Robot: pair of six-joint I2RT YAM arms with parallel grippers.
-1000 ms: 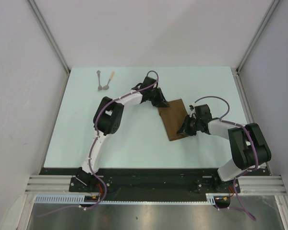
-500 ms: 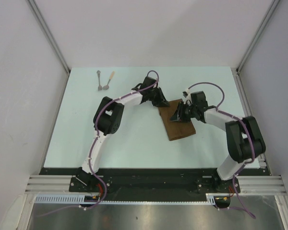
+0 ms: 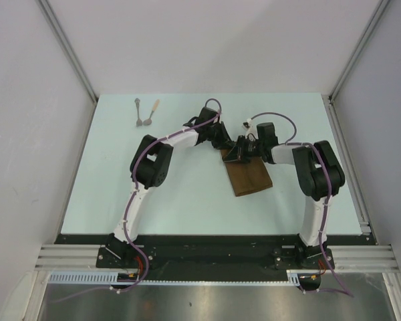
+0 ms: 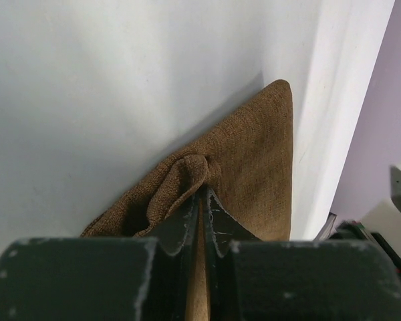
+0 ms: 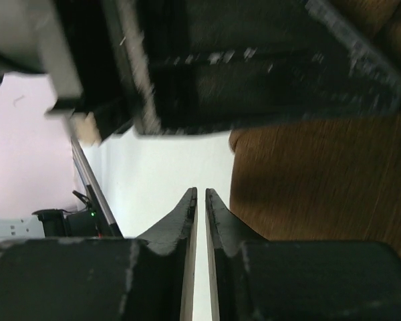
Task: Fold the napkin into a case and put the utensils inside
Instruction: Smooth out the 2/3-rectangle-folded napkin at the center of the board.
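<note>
The brown napkin [image 3: 248, 176] lies as a narrow, long folded strip near the table's middle. My left gripper [image 3: 223, 143] is at its far left corner and is shut on a bunched fold of the cloth [image 4: 187, 175], with its jaws [image 4: 202, 192] pressed tight on the fabric. My right gripper [image 3: 235, 155] sits over the strip's far end, right beside the left gripper. Its jaws [image 5: 200, 195] are nearly touching with nothing between them, and the napkin [image 5: 314, 180] lies just to their right. The two utensils, one grey-handled [image 3: 139, 111] and one tan-handled [image 3: 153, 110], lie at the far left.
The left gripper's black body [image 5: 254, 60] fills the top of the right wrist view, very close. The pale table [image 3: 187, 194] is ringed by grey walls and metal frame posts [image 3: 67, 47]. The table's right edge [image 4: 334, 120] shows in the left wrist view.
My right gripper has swept from the napkin's near right side up along it to the far end, beside the left gripper. The left arm has stayed put.
</note>
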